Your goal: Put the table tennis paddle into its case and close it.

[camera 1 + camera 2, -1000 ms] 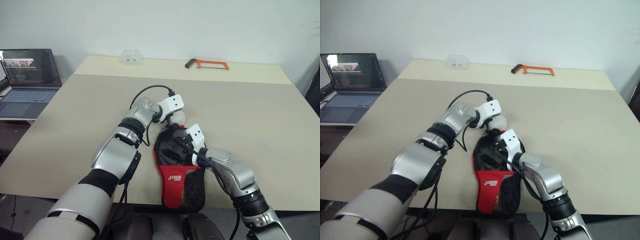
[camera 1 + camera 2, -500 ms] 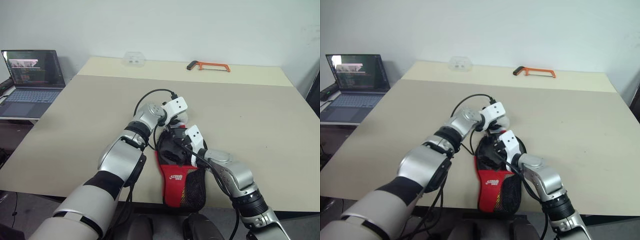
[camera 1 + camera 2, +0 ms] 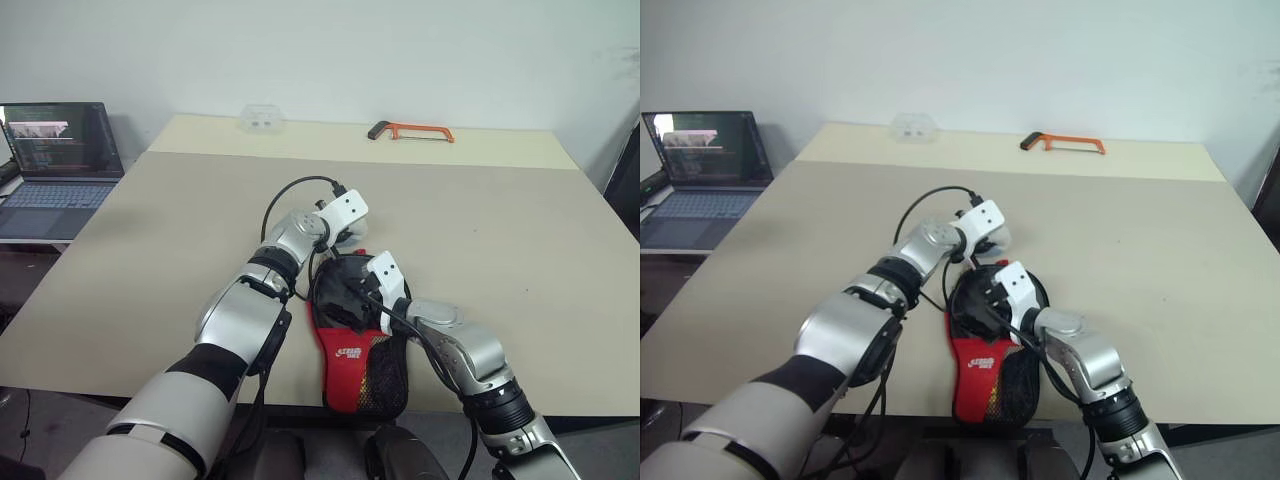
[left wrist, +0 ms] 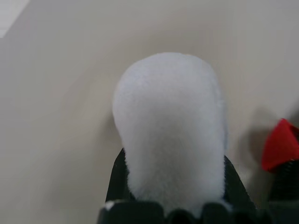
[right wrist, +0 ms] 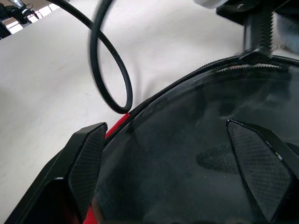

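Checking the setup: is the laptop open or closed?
Open: the laptop has its lit screen raised above the keyboard.

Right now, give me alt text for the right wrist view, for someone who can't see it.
The right gripper, its two black fingers spread wide, rests over the round black top of the case, whose zip teeth run along the edge. A black cable loops above the beige table.
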